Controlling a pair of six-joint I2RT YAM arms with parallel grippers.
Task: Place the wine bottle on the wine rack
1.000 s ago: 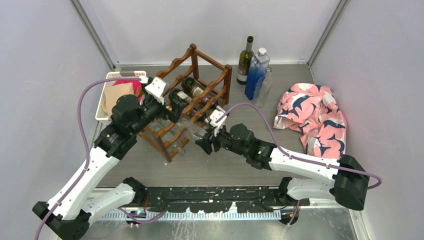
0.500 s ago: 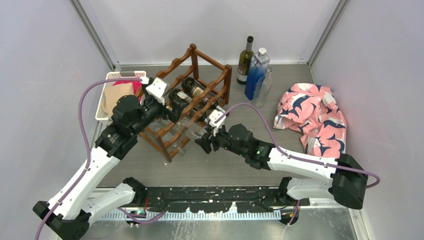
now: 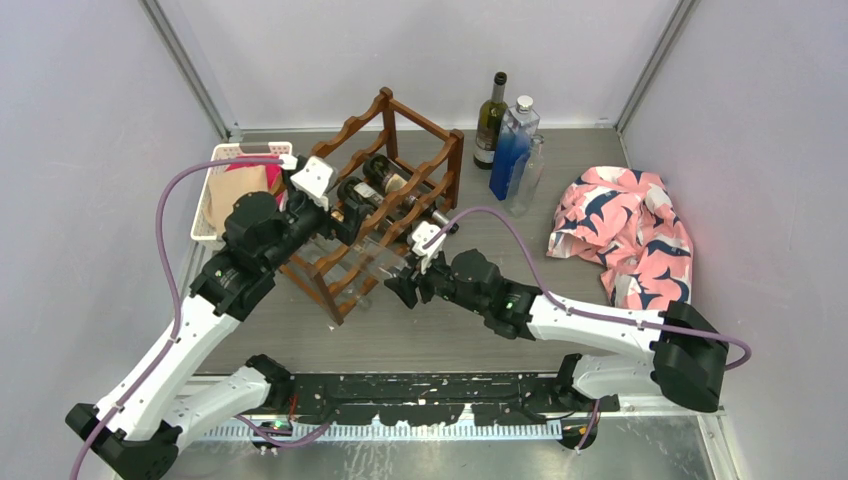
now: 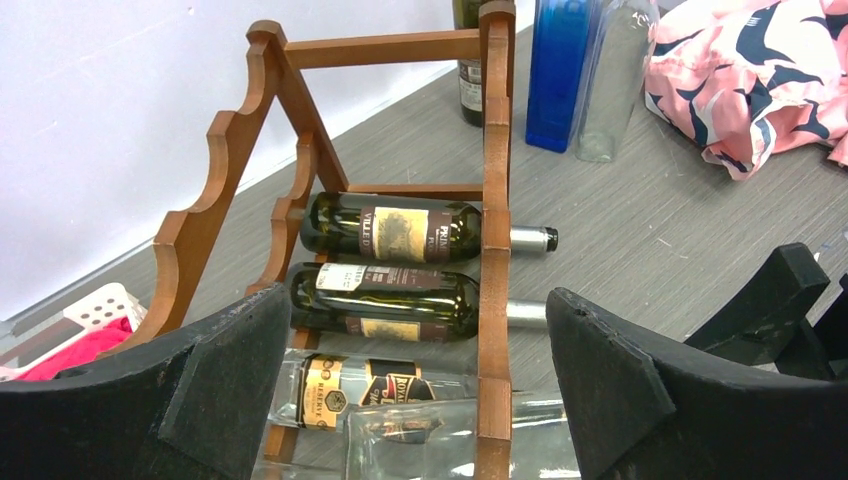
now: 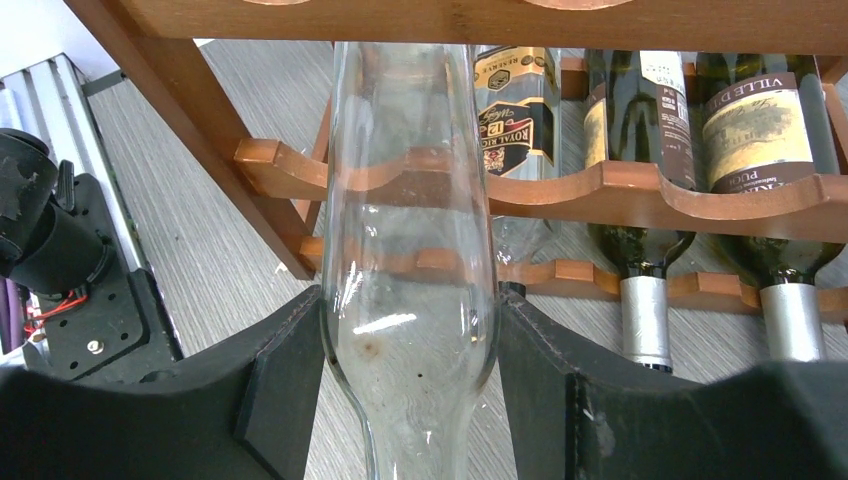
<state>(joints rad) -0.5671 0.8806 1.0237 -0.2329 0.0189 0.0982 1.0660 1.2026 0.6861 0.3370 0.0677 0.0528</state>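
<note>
now right gripper (image 5: 415,390) clamps one clear bottle (image 5: 410,200) (four others (image 4: 390,228) (image 4: 385,295) (image 4: 370,385) racked); left gripper (image 4: 420,340) gapes empty

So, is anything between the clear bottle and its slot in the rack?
Nothing visible. The clear bottle, held in the right gripper, reaches across the rails of the wine rack at an unoccupied dip; the other bottles lie in neighbouring dips.

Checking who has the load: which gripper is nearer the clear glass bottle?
Right. The right gripper is closed on the clear glass bottle; the left gripper hangs open on the opposite side of the wine rack, off the bottle.
</note>
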